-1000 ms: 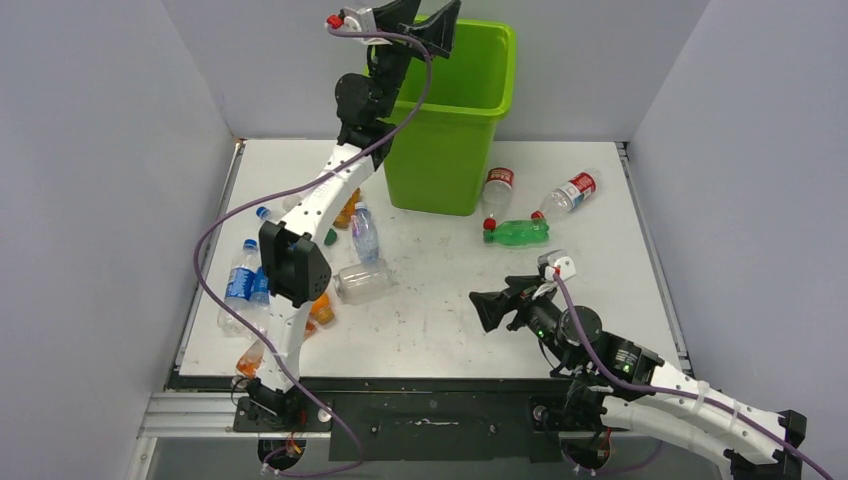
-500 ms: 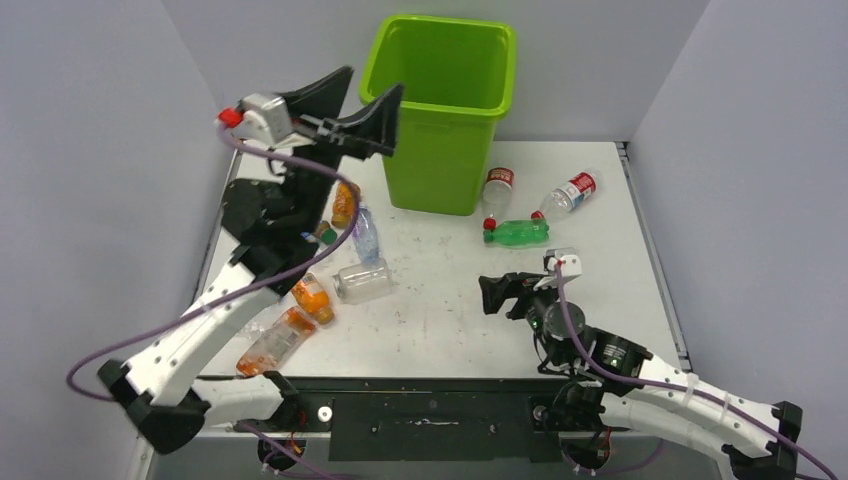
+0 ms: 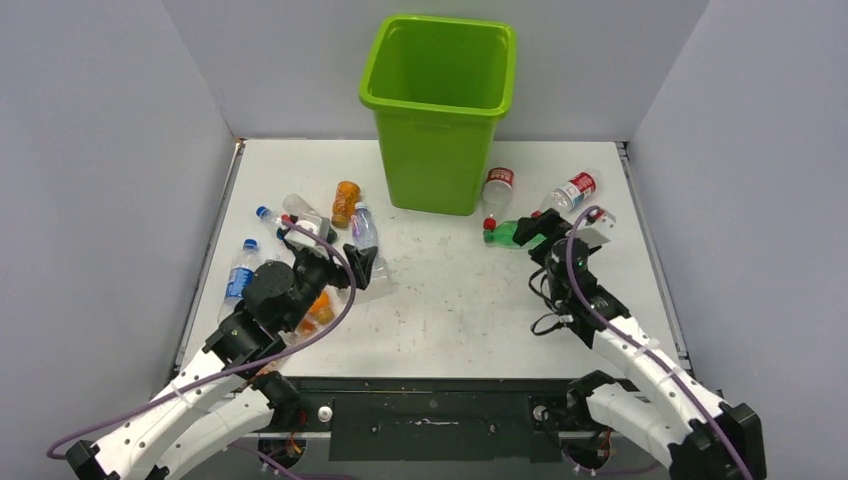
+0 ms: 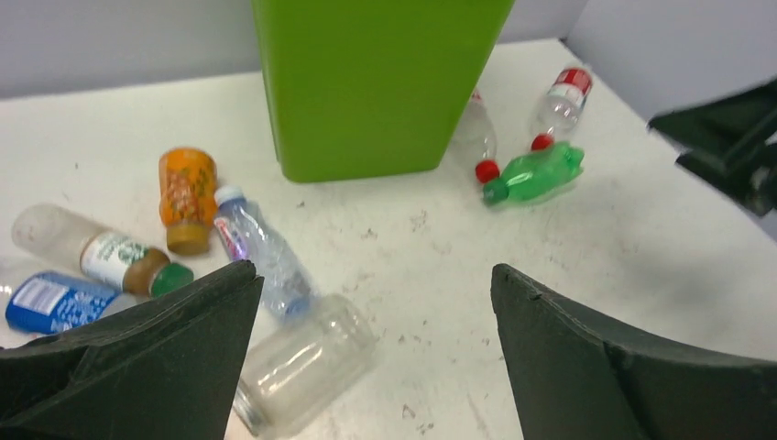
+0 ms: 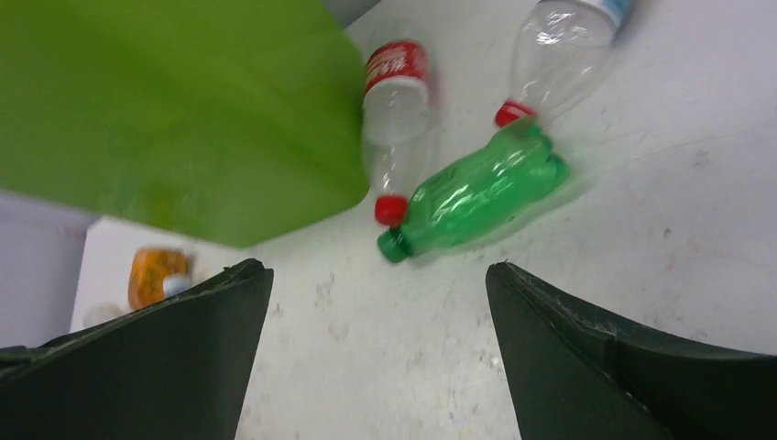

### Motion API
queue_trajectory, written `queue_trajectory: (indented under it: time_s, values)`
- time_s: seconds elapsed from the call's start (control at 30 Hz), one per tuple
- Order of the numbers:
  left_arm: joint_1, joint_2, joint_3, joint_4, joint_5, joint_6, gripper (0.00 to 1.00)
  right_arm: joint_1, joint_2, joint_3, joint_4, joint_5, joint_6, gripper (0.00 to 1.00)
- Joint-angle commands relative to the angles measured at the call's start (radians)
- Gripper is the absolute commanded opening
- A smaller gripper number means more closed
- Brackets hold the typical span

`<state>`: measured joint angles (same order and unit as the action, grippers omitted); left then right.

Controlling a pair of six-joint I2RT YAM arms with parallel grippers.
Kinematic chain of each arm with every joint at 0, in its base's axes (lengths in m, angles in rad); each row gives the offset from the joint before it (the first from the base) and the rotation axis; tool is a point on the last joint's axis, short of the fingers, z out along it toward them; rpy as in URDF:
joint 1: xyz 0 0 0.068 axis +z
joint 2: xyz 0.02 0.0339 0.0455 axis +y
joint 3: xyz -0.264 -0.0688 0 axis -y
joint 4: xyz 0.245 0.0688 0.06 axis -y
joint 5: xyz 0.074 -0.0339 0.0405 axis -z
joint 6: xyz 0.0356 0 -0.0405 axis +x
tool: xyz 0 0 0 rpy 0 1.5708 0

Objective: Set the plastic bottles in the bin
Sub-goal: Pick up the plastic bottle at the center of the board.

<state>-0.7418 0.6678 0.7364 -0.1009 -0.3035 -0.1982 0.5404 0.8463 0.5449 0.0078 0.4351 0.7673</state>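
The left jaws stand wide apart and hold nothing, their fingers (image 4: 137, 367) well above the desk (image 4: 440, 275). Nearest in the left wrist view, a clear capless bottle (image 4: 307, 362) lies on its side in the gap, just beside the finger on that view's left but well below it. Beyond it, left of the gap, lie a slim white-capped bottle (image 4: 257, 252), an orange bottle (image 4: 188, 194), a green-capped bottle (image 4: 96, 258) and a blue-labelled bottle (image 4: 41, 301). The right jaws are likewise wide and empty. In the right wrist view a green bottle (image 5: 476, 192) lies on its side ahead of the gap, apart from both fingers, cap toward the bin (image 5: 183, 110). Behind it lie a red-labelled bottle (image 5: 396, 115), near the bin wall, and a second red-capped bottle (image 5: 559, 50). The bin stands upright at the far middle of the desk. Both wrist views show only its outer wall. The top external view alone shows its open mouth, and a further orange bottle (image 3: 318, 308) partly hidden under the left arm.
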Motion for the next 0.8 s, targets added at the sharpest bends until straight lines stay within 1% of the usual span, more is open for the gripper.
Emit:
queue_trajectory:
  time_s: [0.0, 0.07, 0.13, 0.2, 0.3, 0.43, 0.47, 0.57, 0.67, 0.77]
  values:
    - [0.005, -0.086, -0.057, 0.009, -0.022, -0.056, 0.96, -0.247, 0.136, 0.055, 0.127, -0.176, 0.213, 0.90]
    - [0.007, -0.109, -0.081, 0.015, -0.047, -0.101, 0.96, -0.324, 0.228, 0.084, 0.123, -0.162, 0.269, 0.90]
    - [0.009, -0.136, -0.089, 0.012, -0.058, -0.125, 0.96, -0.400, 0.315, 0.129, 0.120, -0.142, 0.288, 0.90]
    - [0.007, -0.167, -0.096, 0.001, -0.075, -0.131, 0.96, -0.445, 0.393, 0.172, 0.148, -0.103, 0.265, 0.90]
    - [0.006, -0.217, -0.120, 0.012, -0.090, -0.121, 0.96, -0.480, 0.526, 0.255, 0.176, -0.049, 0.203, 0.90]
    - [0.007, -0.252, -0.141, 0.044, -0.087, -0.123, 0.96, -0.537, 0.704, 0.380, 0.186, -0.119, 0.167, 0.90]
    - [0.006, -0.255, -0.146, 0.051, -0.075, -0.124, 0.96, -0.577, 0.746, 0.410, 0.179, -0.142, 0.157, 0.90]
    - [0.005, -0.250, -0.145, 0.050, -0.044, -0.124, 0.96, -0.641, 0.867, 0.507, 0.142, -0.219, 0.137, 0.90]
    - [0.005, -0.232, -0.138, 0.040, -0.031, -0.125, 0.96, -0.686, 0.957, 0.593, 0.088, -0.270, 0.107, 0.90]
    - [0.006, -0.214, -0.127, 0.031, -0.017, -0.128, 0.96, -0.715, 1.023, 0.647, 0.090, -0.342, 0.095, 0.90]
